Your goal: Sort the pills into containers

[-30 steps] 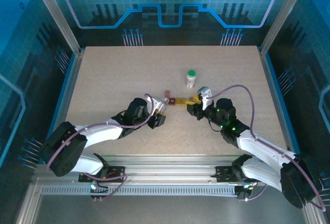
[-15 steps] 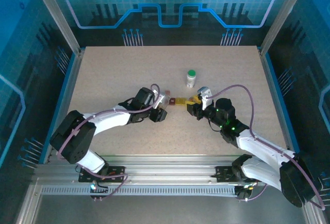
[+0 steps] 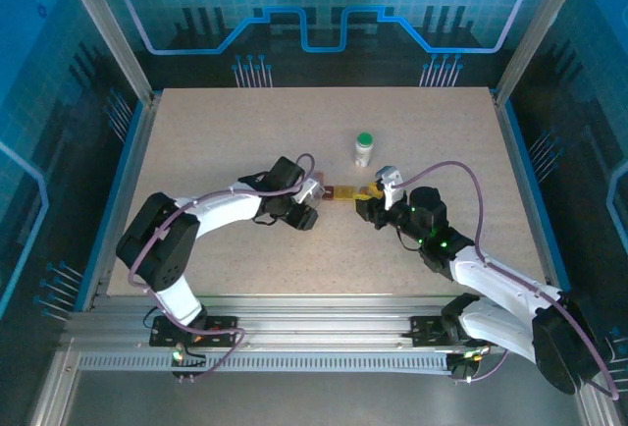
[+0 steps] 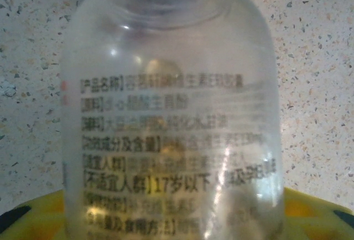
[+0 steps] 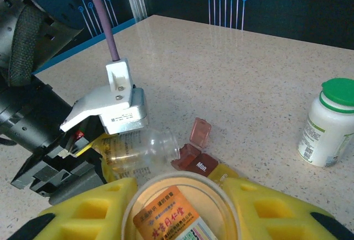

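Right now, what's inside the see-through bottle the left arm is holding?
Through the clear bottle in the left gripper, a few blurry yellowish lumps show, probably pills. The printed label and blur cover the rest, so I can't count them.

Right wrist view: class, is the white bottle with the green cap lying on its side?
No, the white bottle stands upright on the table, its green cap on top.

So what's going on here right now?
It's a pill-sorting job. The left tool holds a clear bottle tipped on its side, its mouth toward an open red-brown pill box. The right tool grips an orange-labelled bottle close by. A green-capped white bottle stands apart, untouched.
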### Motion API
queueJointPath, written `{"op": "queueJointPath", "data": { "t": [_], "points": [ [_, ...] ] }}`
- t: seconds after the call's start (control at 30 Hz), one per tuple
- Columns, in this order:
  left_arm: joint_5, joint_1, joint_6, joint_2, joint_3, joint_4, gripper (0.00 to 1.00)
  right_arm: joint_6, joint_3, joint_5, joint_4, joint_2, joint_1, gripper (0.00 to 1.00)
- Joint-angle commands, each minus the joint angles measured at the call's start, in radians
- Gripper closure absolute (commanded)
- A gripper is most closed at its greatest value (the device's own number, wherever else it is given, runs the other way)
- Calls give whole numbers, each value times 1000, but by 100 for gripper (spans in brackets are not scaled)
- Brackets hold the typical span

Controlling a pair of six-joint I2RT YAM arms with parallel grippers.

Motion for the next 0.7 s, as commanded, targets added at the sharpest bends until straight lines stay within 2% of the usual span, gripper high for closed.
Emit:
{"op": "queueJointPath", "data": {
  "t": [0.0, 0.67],
  "points": [
    [13, 9, 46, 41, 85, -143, 100, -7, 6, 8, 12, -7, -6, 100],
    [4, 31, 108, 159, 298, -385, 100, -8, 10, -1, 2, -6, -7, 100]
  ]
}}
